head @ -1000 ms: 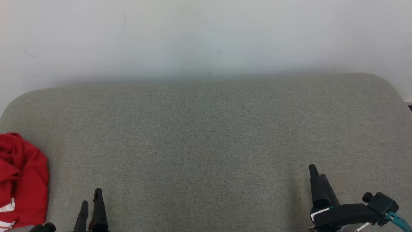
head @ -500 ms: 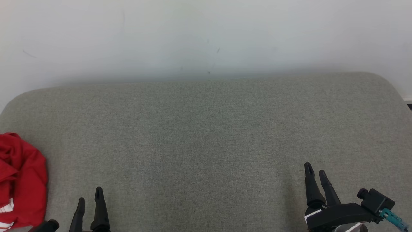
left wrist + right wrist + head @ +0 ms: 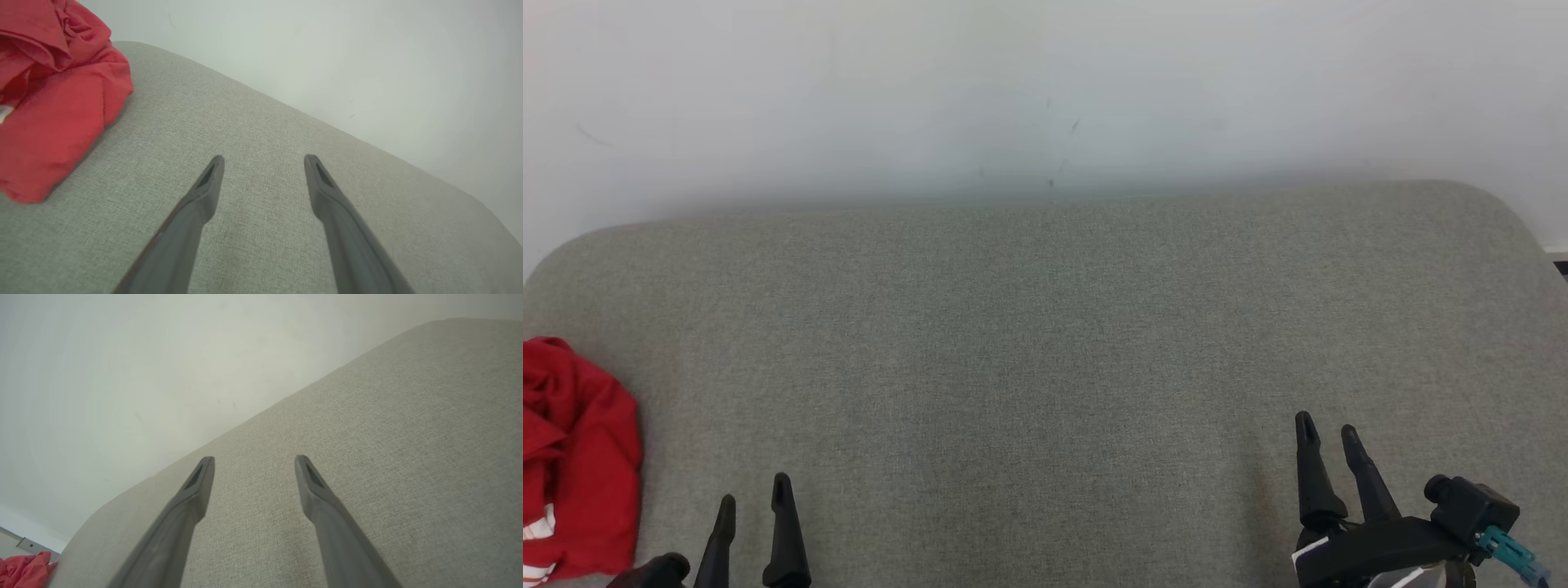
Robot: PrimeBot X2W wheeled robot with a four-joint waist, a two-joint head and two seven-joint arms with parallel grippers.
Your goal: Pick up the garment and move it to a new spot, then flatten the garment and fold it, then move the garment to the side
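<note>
2 grippers, both spread wide and holding nothing! The left gripper [image 3: 754, 490] sits low at the near edge, and the right gripper [image 3: 1327, 423] is well apart across the grey cushion [image 3: 1045, 327]. The garment [image 3: 572, 457], red and crumpled, lies at the cushion's left edge, near the left gripper but clear of its fingers.

One garment [image 3: 576, 457], one cushion [image 3: 1045, 343], two claws [image 3: 754, 490] [image 3: 1327, 423]

The garment [image 3: 576, 457] was a red cloth, bunched into a loose, rumpled heap with deep folds. Thin white stripes showed near its lower edge. It lay at the far left of the grey upholstered surface [image 3: 1045, 351], partly cut off by the head view's left border.
</note>
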